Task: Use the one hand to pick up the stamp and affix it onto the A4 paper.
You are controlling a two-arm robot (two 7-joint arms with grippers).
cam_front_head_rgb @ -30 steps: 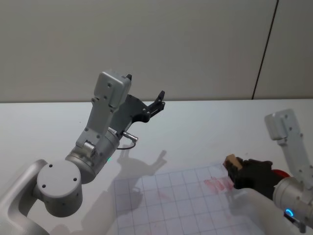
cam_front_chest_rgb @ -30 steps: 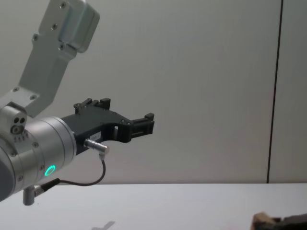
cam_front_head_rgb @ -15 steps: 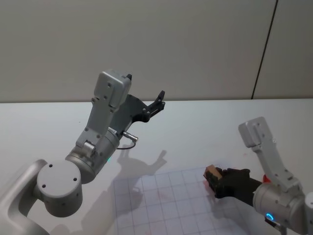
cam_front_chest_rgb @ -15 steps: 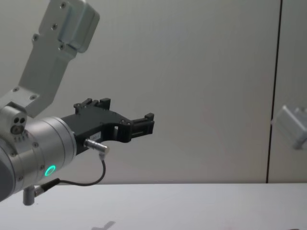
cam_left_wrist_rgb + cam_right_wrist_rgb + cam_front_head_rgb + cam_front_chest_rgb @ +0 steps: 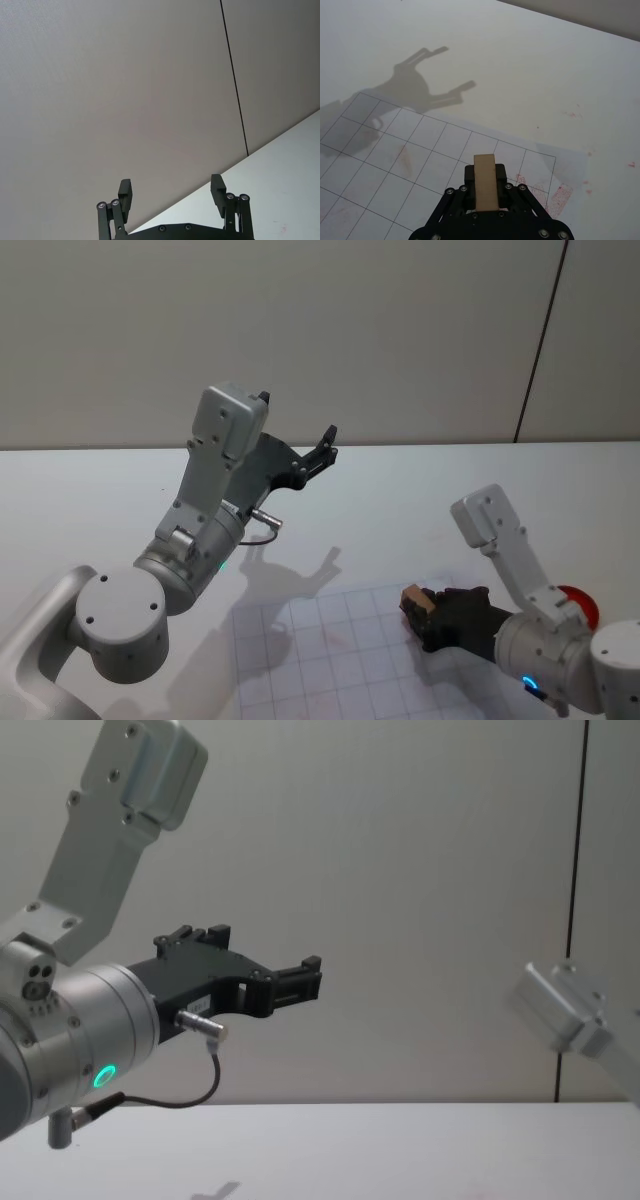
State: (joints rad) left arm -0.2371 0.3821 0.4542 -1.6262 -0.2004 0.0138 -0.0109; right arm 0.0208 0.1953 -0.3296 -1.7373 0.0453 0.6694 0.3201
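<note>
Right arm: black two-fingered angular end effector [image 5: 420,608] is low over the right part of the white gridded A4 paper sheet [image 5: 330,660], which lies flat on the white table [image 5: 400,500].
- State: clenched on the small tan-brown wooden stamp block [image 5: 485,182]. Both fingers press its sides, and the block sticks out past the fingertips.
- Stamp position: over a grid cell near the sheet's far right corner. Cannot tell whether its face touches the paper.
- Faint red ink prints [image 5: 560,192] on the sheet, just beside the stamp toward the right edge. More red specks on the bare table beyond.

Left arm: raised well above the table, apart from the sheet. Its black end effector [image 5: 170,184] is released, fingers spread wide with nothing between them. Its shadow [image 5: 427,85] falls across the table and the sheet's far edge.
</note>
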